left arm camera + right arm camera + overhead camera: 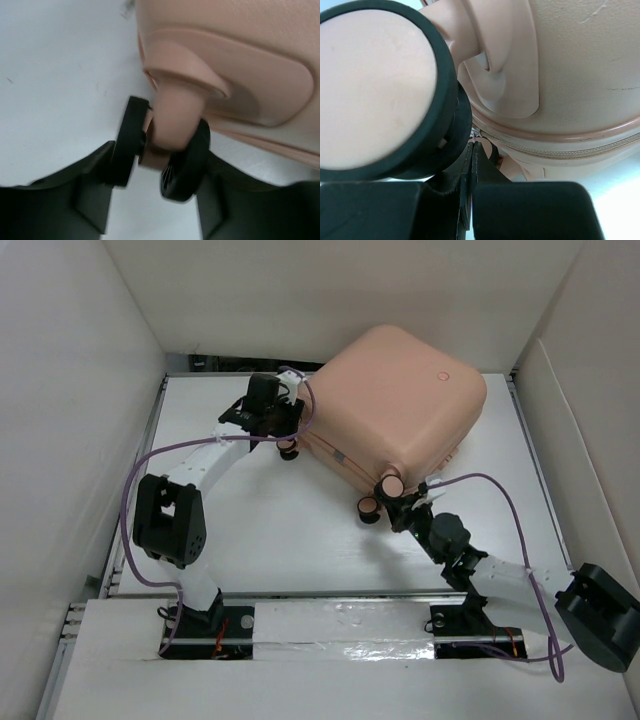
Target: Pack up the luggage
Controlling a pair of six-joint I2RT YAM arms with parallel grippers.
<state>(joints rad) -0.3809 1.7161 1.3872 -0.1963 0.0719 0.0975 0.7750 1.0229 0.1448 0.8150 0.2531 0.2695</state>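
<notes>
Luggage lay closed on the far right part of the tabletop, turned at a slant to its edges, with the wheeled side facing near and left toward both arms. That side ran from a far-left corner to a near corner, and we had one pincer at each end.

The left pincer reached in from the left. Its fingers stood on either side of the corner wheel, about half closed and closing on the black discs. We could not tell whether they were pressing yet.

The right pincer was closed, fingers together, just under the near wheel, its tips pointing at the zipper seam. We could not make out whether it pinched anything there.

We judged that the next move depended on the seam lying directly ahead of the right pincer, while the left braced the shell.
</notes>
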